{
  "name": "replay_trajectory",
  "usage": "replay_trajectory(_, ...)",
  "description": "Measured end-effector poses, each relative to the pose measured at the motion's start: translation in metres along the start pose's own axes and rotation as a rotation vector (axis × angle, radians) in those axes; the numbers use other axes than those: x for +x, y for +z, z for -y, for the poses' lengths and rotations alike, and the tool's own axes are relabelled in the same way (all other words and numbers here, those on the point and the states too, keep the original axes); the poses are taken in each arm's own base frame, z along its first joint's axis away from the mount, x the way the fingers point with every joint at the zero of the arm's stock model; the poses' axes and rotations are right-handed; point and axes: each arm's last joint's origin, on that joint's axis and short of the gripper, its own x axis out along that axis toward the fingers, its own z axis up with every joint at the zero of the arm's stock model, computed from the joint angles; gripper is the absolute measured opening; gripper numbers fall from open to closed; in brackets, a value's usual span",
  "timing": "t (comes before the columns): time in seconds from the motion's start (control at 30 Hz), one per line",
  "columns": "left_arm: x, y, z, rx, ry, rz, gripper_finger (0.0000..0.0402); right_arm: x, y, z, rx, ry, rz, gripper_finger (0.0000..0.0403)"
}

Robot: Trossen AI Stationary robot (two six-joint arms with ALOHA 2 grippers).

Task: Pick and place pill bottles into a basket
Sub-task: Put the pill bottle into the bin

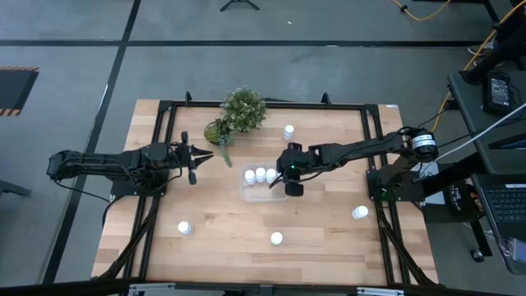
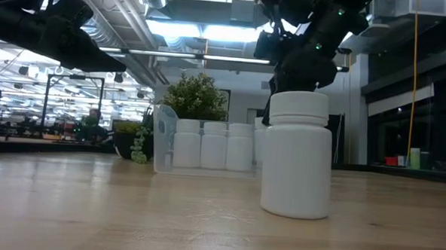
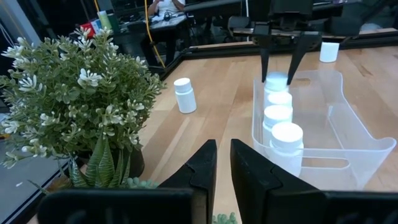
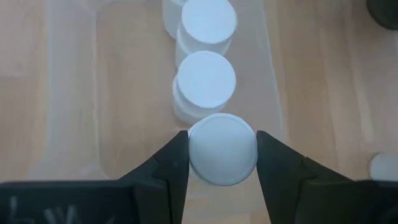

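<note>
- Right now my right gripper [image 4: 222, 152] hangs over the basket [image 1: 246, 191], its two fingers [image 4: 168, 163] pressed against either side of a pill bottle's [image 4: 222, 149] white cap, so I am grasping that bottle.
- Directly ahead of those fingers, inside the basket, stand more bottles in a row; the nearest one [image 4: 205, 84] sits just beside the one I hold, and another [image 4: 208, 22] follows it.
- From my left wrist, four white caps line up along one wall of the basket [image 3: 367, 146], and my right gripper's fingers [image 3: 266, 59] come down around the farthest cap [image 3: 275, 79].
- My left gripper [image 1: 194, 159] waits well apart from the basket, on the far side of it from my right arm, its fingers [image 3: 202, 168] drawn nearly together with only a slim gap and nothing between them.
- Just beside my left gripper stands a potted green plant [image 1: 240, 111], between it and the table's back edge.
- Loose bottles stand on the wooden table [image 1: 329, 238] away from both grippers: one [image 1: 288, 131] behind my right gripper, one [image 1: 360, 212] out toward my right arm's base, one [image 1: 277, 238] near the front edge, and one [image 1: 186, 228] toward the front on my left arm's side.
- At table height, one loose bottle [image 2: 297, 155] stands upright in the foreground, and the basket's row [image 2: 213, 146] shows behind it.
</note>
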Motion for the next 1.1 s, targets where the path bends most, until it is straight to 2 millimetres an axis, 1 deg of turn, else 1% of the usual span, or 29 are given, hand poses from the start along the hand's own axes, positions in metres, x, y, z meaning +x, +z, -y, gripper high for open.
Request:
replay_trajectory(0.9, 0.000, 0.000, 0.000, 0.000, 0.000, 0.000, 0.0040, 0.004, 0.001, -0.001, 0.028, 0.002, 0.009, 0.0148)
replay_trajectory(1.1, 0.000, 0.000, 0.000, 0.000, 0.000, 0.000, 0.0043, 0.012, 0.000, -0.002, 0.026, 0.002, 0.002, 0.0148)
